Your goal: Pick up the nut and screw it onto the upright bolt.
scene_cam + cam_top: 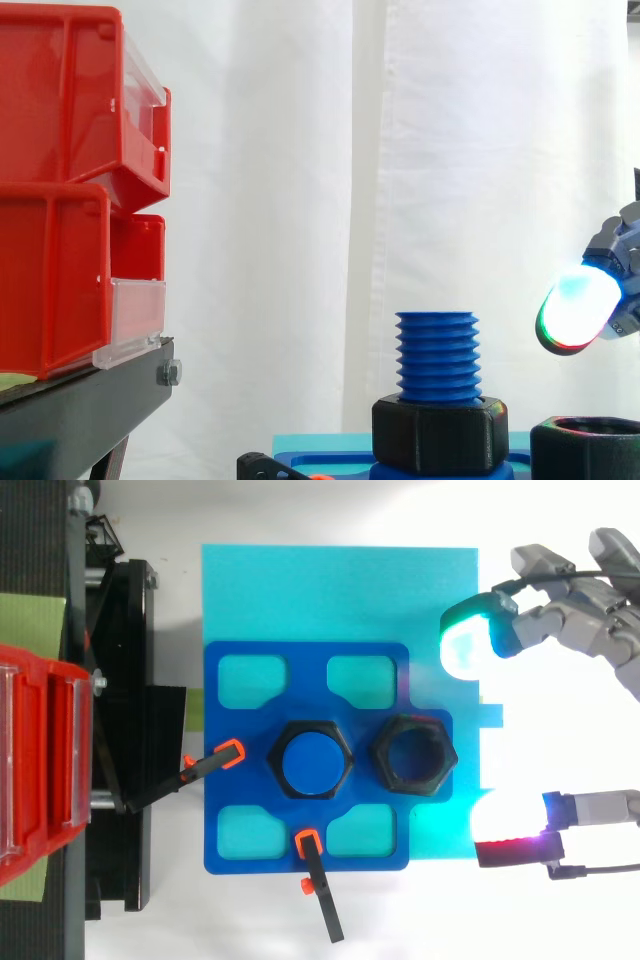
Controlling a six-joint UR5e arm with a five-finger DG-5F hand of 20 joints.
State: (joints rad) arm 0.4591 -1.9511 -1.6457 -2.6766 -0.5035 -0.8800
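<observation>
Hand (pixel 575 615): at the right edge of the top view, fingers spread and fairly straight, nothing held between them. Two glowing fingertips (pixel 470 645) sit apart, one white-green over the upper right of the board, one white with a red edge near its lower right corner. In the side view one pad (pixel 580 308) hangs above the nut, clear of it.

Nut (pixel 414 754): black, hexagonal, with an open round bore and a matte finish. It lies flat on the blue fixture plate (pixel 225 780), just right of the bolt and apart from the hand. The side view shows its upper part (pixel 590 450) at the bottom right.

Bolt (pixel 437 357): blue, upright, with coarse threads and a flat top. A black hexagonal collar (pixel 438 432) surrounds its base; it may be a second nut or a fixed part, the views do not settle which.

Surroundings: the fixture plate rests on a cyan base board (pixel 300 580), with two black clamps with orange tips (pixel 215 760) at its left and lower edges. Red bins (pixel 60 200) stand stacked on a black stand (pixel 80 405) at left, with a white curtain (pixel 300 200) behind.
</observation>
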